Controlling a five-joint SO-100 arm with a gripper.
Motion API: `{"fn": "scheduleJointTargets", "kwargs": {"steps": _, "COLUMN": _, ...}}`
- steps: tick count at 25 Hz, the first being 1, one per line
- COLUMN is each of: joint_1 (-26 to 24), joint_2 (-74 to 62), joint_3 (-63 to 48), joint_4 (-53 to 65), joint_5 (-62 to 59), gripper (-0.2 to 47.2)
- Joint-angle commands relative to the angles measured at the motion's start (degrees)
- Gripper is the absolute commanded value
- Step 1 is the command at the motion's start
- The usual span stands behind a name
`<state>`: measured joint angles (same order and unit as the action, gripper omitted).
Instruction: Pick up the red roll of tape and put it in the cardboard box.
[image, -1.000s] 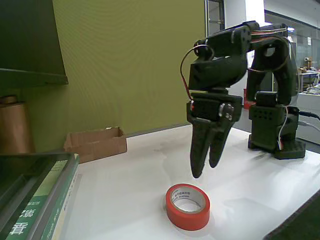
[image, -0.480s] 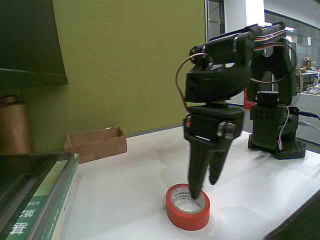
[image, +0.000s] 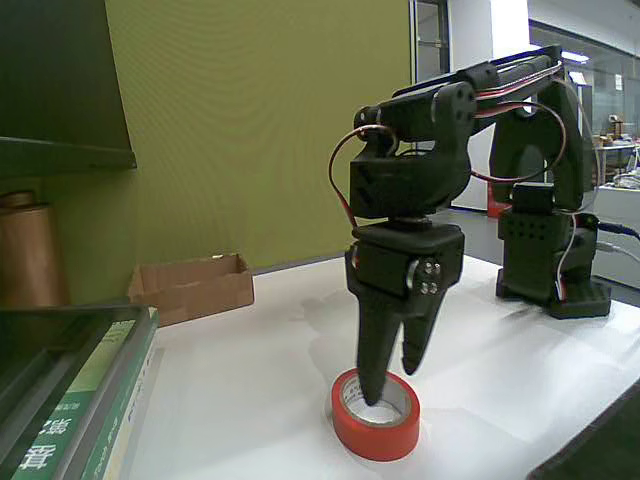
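Note:
The red roll of tape (image: 377, 438) lies flat on the white table near the front, its pale core facing up. My black gripper (image: 391, 381) points straight down over it, jaws a little apart. One fingertip (image: 372, 392) reaches into the roll's hole; the other hangs at the roll's far rim, and whether it touches is unclear. Nothing is gripped. The cardboard box (image: 190, 288) stands at the back left against the green wall, well left of the gripper.
A tall brown cylinder (image: 28, 255) stands on a dark shelf at the far left, with books (image: 90, 405) lying below it. The arm's base (image: 552, 265) sits at the back right. The table's dark edge (image: 600, 448) cuts across the lower right corner.
The gripper has come down and slightly left, from hanging above the roll to having one fingertip inside its hole. The roll and the box have not moved.

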<state>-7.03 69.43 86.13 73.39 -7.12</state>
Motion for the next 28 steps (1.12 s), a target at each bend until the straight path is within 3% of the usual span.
{"fn": "scheduleJointTargets", "kwargs": {"steps": 1, "joint_1": 1.0, "joint_2": 0.6, "joint_3": -1.1, "joint_4": 1.8, "joint_5": -0.8, "gripper": 26.3}}
{"fn": "scheduleJointTargets", "kwargs": {"steps": 23, "joint_1": 1.4, "joint_2": -3.3, "joint_3": 1.3, "joint_4": 3.3, "joint_5": -2.0, "gripper": 25.1}}
{"fn": "scheduleJointTargets", "kwargs": {"steps": 28, "joint_1": 1.0, "joint_2": -3.9, "joint_3": 1.1, "joint_4": 3.3, "joint_5": -1.2, "gripper": 22.1}}
